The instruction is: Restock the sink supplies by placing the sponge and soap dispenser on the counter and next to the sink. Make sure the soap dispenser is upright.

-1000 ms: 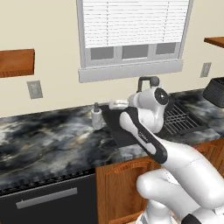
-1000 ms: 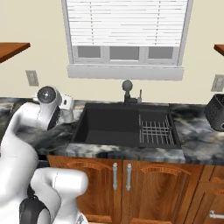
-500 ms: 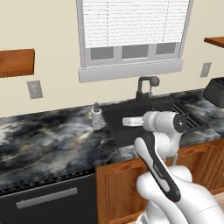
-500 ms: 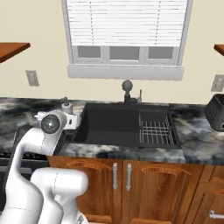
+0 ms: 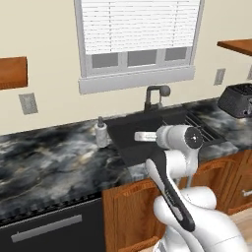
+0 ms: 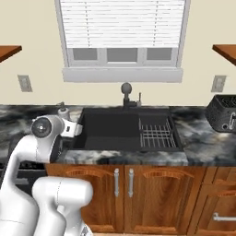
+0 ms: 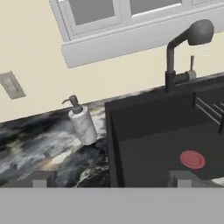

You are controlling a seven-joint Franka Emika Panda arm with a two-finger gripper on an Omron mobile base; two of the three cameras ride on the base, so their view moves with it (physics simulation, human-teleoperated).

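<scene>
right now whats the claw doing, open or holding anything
Claw: open, holding nothing, facing the soap dispenser and the sink.

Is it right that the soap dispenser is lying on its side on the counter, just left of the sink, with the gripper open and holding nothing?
Not quite. The soap dispenser stands upright, pump on top, as the hand view shows. The rest holds: it is on the counter just left of the sink, and the gripper is open and holds nothing.
</scene>
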